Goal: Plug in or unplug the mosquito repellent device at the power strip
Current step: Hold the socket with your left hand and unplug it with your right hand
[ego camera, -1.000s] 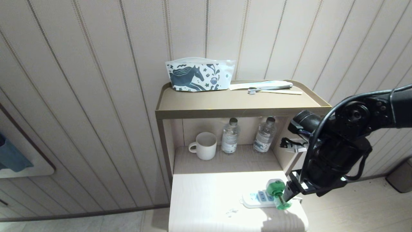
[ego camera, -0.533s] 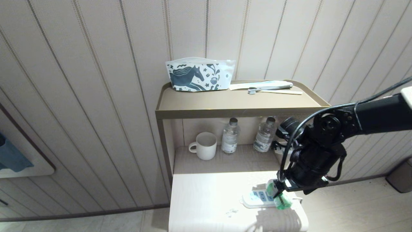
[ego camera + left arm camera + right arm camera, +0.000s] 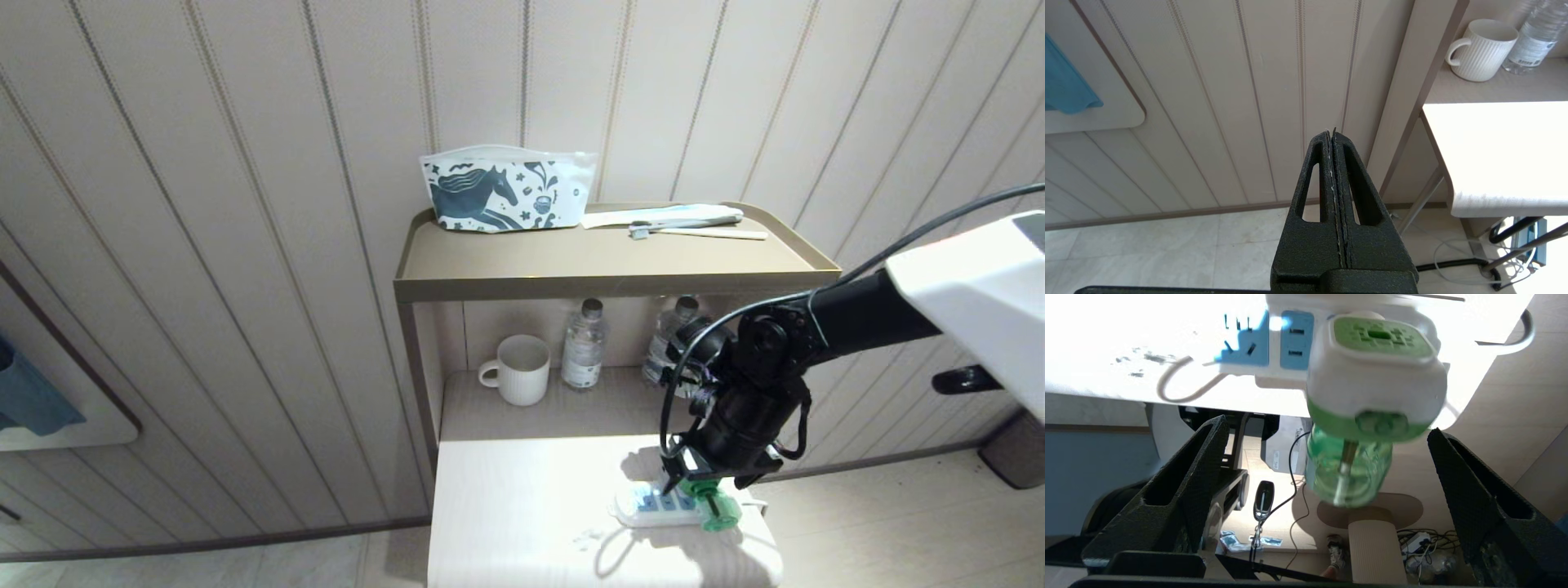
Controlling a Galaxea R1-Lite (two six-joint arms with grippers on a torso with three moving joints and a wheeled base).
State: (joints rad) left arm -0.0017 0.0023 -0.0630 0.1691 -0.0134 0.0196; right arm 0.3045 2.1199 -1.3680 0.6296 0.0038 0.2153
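White mosquito repellent device (image 3: 1376,392) (green top), light-blue-faced power strip (image 3: 1274,343), horse-print pouch (image 3: 506,189)

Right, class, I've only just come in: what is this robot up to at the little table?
The right gripper is at the table's near right corner, jaws wide open on either side of the mosquito repellent device, not gripping it. The device sits on the end of the power strip, its green bottle hanging past the table edge. The left gripper is shut and parked off to the table's left.
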